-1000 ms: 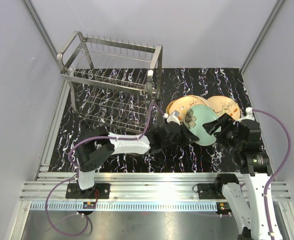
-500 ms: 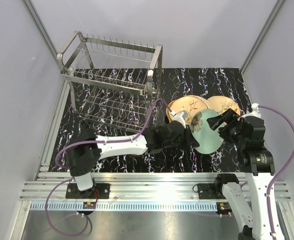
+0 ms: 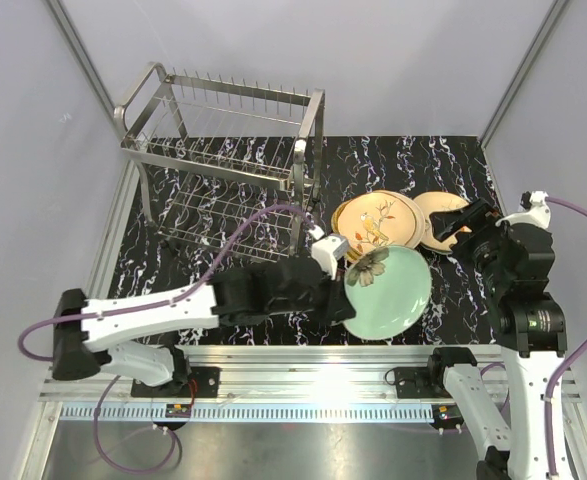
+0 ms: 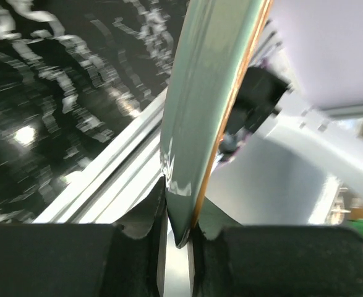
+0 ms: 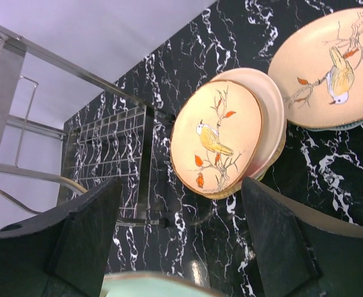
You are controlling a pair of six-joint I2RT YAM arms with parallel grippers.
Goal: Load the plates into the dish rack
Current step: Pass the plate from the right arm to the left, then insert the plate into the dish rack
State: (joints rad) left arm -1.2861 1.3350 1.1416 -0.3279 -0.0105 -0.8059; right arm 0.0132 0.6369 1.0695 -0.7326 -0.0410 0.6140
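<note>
Plate [image 4: 209,93] (mint-green, edge-on) sits pinched inside left pincer [image 4: 179,216].

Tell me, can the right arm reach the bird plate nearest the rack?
Probably yes: the open right gripper hangs just beside that bird plate, its face uncovered; the left gripper holds the mint-green plate clear of it.

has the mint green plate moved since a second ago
Yes. The mint-green plate, clamped in the left end effector, has come off the bird plates and toward the near rail of the table.
</note>
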